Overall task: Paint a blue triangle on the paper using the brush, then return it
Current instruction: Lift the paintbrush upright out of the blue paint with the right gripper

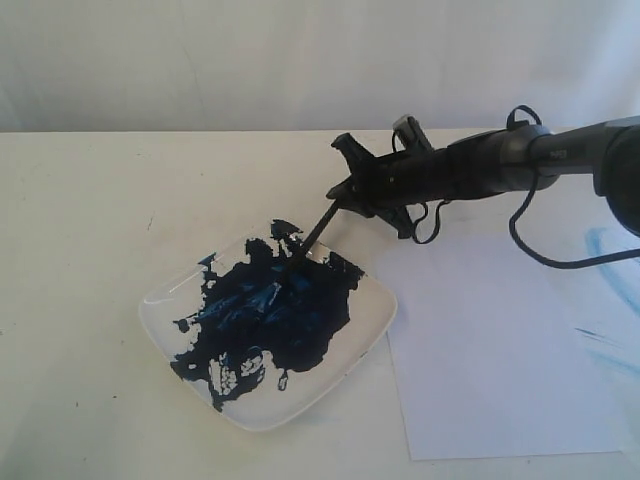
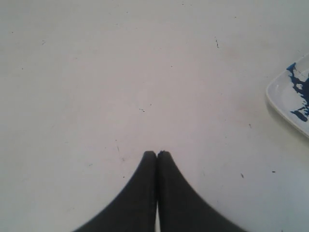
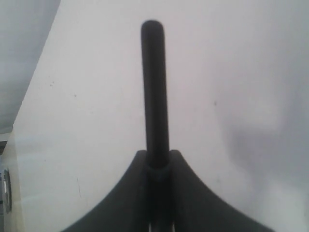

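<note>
The brush [image 1: 312, 232] is pinched in the right claw [image 3: 157, 157], with its tip dipped in the plate's [image 1: 372, 330] paint mid-frame. No triangle is painted yet on the paper [image 1: 490, 370], lower right, so painting and brush return are both still to be done. The left claw [image 2: 157, 153] is closed, with nothing held.

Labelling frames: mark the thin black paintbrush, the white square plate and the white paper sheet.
thin black paintbrush [image 1: 314, 230], exterior view, middle of handle
white square plate [image 1: 376, 315], exterior view, bare right rim
white paper sheet [image 1: 500, 350], exterior view, blank centre
</note>
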`<state>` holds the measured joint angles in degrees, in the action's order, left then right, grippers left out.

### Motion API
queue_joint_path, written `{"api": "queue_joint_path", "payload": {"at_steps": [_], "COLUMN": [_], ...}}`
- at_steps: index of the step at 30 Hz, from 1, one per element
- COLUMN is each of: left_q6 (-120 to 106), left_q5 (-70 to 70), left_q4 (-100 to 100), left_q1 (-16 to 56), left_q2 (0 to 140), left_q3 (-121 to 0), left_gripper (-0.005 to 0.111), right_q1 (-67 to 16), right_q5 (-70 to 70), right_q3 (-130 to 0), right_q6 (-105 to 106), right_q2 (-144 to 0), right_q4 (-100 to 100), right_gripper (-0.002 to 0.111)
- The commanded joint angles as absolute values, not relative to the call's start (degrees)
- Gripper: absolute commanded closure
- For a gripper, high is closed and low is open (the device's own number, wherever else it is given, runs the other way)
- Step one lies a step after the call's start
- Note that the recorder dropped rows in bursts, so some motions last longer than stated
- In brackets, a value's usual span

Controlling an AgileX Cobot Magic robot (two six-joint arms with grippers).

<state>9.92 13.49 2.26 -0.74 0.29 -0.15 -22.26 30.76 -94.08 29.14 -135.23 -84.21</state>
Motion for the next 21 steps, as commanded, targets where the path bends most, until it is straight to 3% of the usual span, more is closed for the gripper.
{"api": "queue_joint_path", "payload": {"at_steps": [1, 15, 21], "left_q6": [10.3, 10.3, 10.3], "left_q5": [13.3, 13.3, 13.3], "left_q4": [2.0, 2.0, 2.0], "left_q1": [-0.5, -0.5, -0.5], "left_q2": [0.0, 0.0, 0.0], "left_q3": [0.0, 0.0, 0.0], "left_gripper": [0.107, 0.107, 0.107], "right_q1": [-22.2, -22.2, -22.2], "right_q5": [29.7, 33.9, 39.1], "right_q3": [-94.2, -94.0, -90.6], "right_q6": [31.3, 54.9, 72.2], "right_q2": [-131.6, -120.6, -115.1], "right_q4": [-84.0, -84.8, -95.2], "right_gripper": [0.108, 0.108, 0.108]}}
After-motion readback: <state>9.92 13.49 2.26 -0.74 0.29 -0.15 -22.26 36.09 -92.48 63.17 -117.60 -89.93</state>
